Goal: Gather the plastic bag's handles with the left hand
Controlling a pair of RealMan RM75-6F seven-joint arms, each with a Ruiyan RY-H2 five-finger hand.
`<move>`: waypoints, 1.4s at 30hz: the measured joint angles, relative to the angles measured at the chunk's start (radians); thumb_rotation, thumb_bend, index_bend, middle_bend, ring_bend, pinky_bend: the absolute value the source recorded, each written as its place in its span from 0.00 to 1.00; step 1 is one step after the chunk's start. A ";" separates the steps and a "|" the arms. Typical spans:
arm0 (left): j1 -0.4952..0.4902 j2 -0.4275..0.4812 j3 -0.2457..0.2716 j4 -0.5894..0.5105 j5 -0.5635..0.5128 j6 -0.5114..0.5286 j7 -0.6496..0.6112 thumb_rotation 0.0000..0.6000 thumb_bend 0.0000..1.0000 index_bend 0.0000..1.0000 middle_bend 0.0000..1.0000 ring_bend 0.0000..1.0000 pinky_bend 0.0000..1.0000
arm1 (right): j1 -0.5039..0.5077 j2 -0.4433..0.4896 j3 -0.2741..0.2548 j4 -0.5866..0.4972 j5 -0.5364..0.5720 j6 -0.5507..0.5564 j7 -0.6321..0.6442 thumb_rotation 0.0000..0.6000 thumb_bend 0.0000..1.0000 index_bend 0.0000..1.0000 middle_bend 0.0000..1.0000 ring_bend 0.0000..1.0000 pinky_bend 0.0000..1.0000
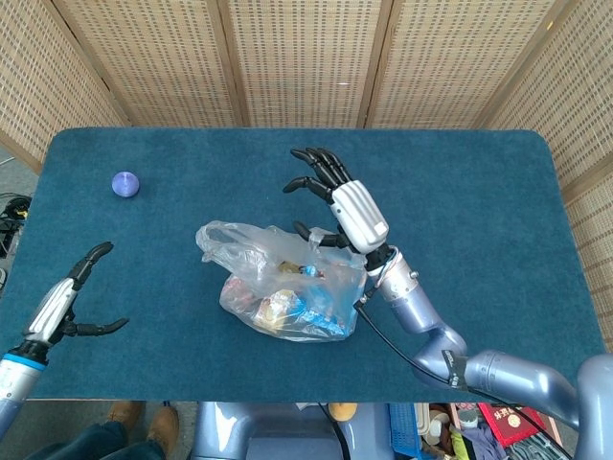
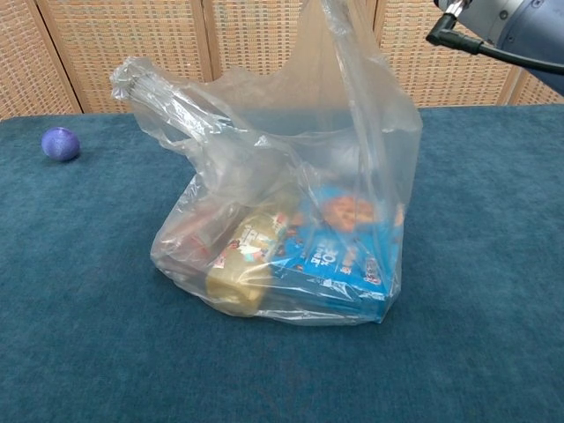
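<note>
A clear plastic bag with a blue box and snack packs inside stands mid-table. Its right handle is stretched straight up out of the chest view. That handle is held up at the thumb of my right hand, while the other fingers spread toward the far side. The left handle sticks out free, twisted, to the left. My left hand hovers open over the table's front left, well apart from the bag, and shows only in the head view.
A small purple ball lies on the blue table cloth at the far left. Wicker screens stand behind the table. My right forearm with its cable crosses the top right of the chest view.
</note>
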 measured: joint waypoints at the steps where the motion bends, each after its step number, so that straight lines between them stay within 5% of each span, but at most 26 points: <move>1: -0.016 0.006 0.003 0.000 0.016 -0.015 -0.060 1.00 0.19 0.00 0.00 0.00 0.00 | -0.001 0.002 -0.001 -0.006 0.001 0.000 -0.005 1.00 0.41 0.33 0.11 0.00 0.00; 9: -0.189 0.037 0.038 0.041 0.155 -0.140 -0.573 1.00 0.19 0.00 0.00 0.00 0.00 | 0.000 0.006 0.002 -0.021 0.015 0.001 -0.020 1.00 0.42 0.33 0.11 0.00 0.00; 14: -0.277 0.025 0.066 0.081 0.205 -0.190 -0.776 1.00 0.19 0.00 0.00 0.00 0.00 | 0.001 0.008 0.007 -0.023 0.025 0.001 -0.023 1.00 0.43 0.33 0.11 0.00 0.00; 26: -0.473 -0.076 0.175 0.268 0.331 -0.161 -1.335 1.00 0.18 0.00 0.00 0.00 0.00 | -0.001 0.013 0.008 -0.018 0.032 0.003 -0.010 1.00 0.43 0.33 0.11 0.00 0.00; 33: -0.603 -0.143 0.223 0.369 0.376 -0.122 -1.518 1.00 0.18 0.00 0.00 0.00 0.00 | -0.008 0.018 -0.002 -0.031 0.019 0.013 -0.002 1.00 0.43 0.33 0.11 0.00 0.00; 42: -0.647 -0.241 0.220 0.434 0.356 -0.005 -1.521 0.97 0.19 0.00 0.00 0.00 0.00 | -0.021 0.025 -0.019 -0.034 0.013 0.014 0.004 1.00 0.43 0.33 0.11 0.00 0.00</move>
